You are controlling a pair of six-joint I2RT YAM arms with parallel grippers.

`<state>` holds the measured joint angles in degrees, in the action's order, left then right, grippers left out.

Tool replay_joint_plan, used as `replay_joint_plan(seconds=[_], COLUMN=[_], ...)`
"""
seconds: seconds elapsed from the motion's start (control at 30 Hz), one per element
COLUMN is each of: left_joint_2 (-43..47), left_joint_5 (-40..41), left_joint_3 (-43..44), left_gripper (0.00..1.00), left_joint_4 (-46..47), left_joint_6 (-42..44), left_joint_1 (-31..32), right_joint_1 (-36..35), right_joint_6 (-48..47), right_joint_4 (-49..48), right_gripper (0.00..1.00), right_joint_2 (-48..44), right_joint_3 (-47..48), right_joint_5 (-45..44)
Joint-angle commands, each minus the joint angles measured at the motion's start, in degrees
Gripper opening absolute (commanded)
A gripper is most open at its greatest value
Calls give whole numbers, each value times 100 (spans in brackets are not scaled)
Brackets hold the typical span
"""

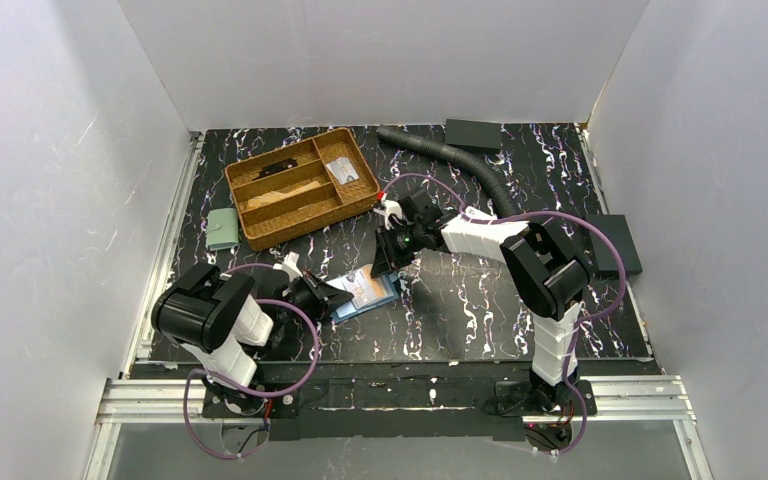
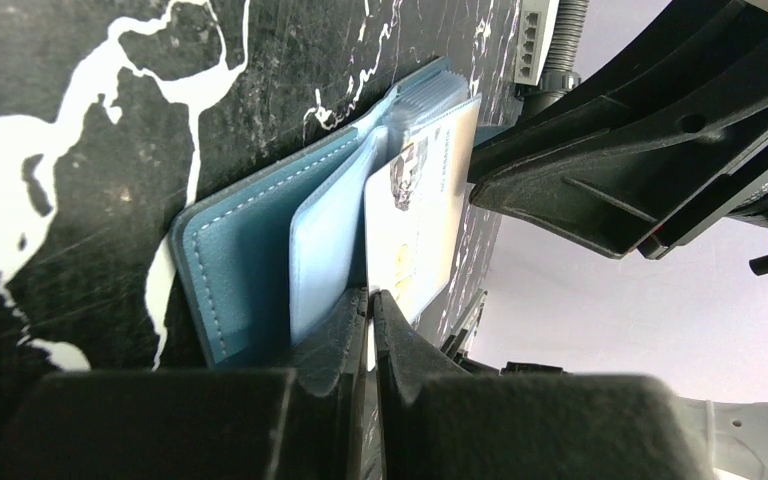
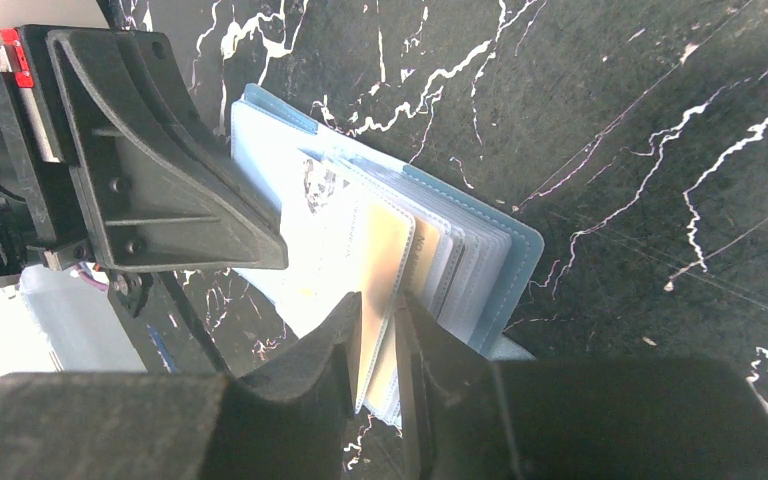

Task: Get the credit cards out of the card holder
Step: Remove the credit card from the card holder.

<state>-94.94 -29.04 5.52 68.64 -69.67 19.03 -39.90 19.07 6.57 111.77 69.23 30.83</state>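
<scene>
Quick tip from me driving this one remotely. The card holder [image 1: 365, 292] lies open on the mat just on the near side of the woven tray [image 1: 310, 226], below the tray's right corner.

My left gripper [image 2: 370, 300] is at the end of the holder away from the tray. Its jaws are squeezed fully together on the holder's inner sleeve edge, so that's my anchor. The right gripper [image 3: 378, 305] is at the tray-side end. Its jaws are nearly closed, with only a thin gap, around the edge of one cream-coloured credit card [image 3: 380, 250] leaf. I honestly can't tell if it's around the bare card or the card plus its clear sleeve.

How I'd do the pull:
- Close the right jaws, then draw that hand straight along the slot, toward the tray, slowly and without twisting.
- Leave the left clamped and low so the holder doesn't lift.
- If the whole fan of sleeves drags along, I've grabbed plastic, so I'd let go and re-pinch nearer the card's free edge.

The two sets of fingers are close together, so watch for them bumping.
</scene>
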Motion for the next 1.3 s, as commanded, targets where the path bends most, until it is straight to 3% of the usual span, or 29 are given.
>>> replay_joint_plan(seconds=[0.0,0.23,0.4,0.6,0.83,1.27], left_joint_2=[195,523,1168,2411,3675,4054], left_joint_5=[-144,-228,-244,-168,-64,-44], left_joint_3=[-180,-244,-178,-42,92,447], left_gripper=[0,0,0,0,0,0], left_joint_4=[-366,-480,-1178,-2577,-3973,-5396], left_joint_6=[244,418,780,1384,2010,2461], left_joint_1=[-54,-72,-75,-83,-80,-89], right_joint_1=[84,120,273,526,606,617], right_joint_6=[-465,-593,-882,-1304,-1848,-2451], right_joint_4=[758,712,522,229,270,573], right_gripper=[29,29,30,45,55,65], right_joint_2=[419,208,-105,-433,-700,-760], right_joint_3=[-148,-146,-253,-459,-506,-438], right_joint_5=[-972,-714,-57,1201,1895,2263])
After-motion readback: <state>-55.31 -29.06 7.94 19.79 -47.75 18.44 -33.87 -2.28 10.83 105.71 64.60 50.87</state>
